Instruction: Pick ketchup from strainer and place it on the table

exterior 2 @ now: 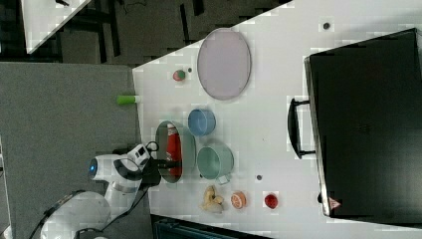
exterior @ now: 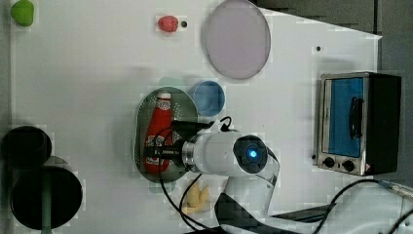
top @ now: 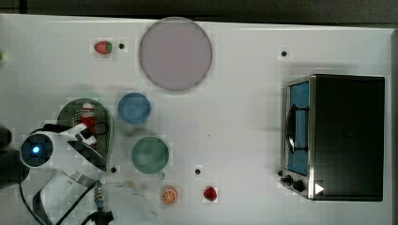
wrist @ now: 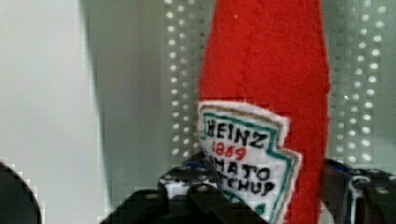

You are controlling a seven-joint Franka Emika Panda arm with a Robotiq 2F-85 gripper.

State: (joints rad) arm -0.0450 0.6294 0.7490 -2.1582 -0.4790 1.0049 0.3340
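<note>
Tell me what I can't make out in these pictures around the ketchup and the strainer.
- Ketchup lower body: top view, covered by the gripper and the arm.
- Ketchup cap: wrist view, cut off by the picture's edge.
- Strainer right side: left view, partly hidden behind the gripper and wrist.
- Label lowest text: wrist view, cut off and covered by a finger.

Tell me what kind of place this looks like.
Probably a robotics lab set up as a pretend kitchen: a white table with a toaster oven, a felt toy ketchup in a strainer, and a robot arm.

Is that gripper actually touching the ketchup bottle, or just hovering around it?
Touching. In the wrist view the gripper has a finger pressed against each side of the ketchup, at its label end, inside the strainer.
</note>
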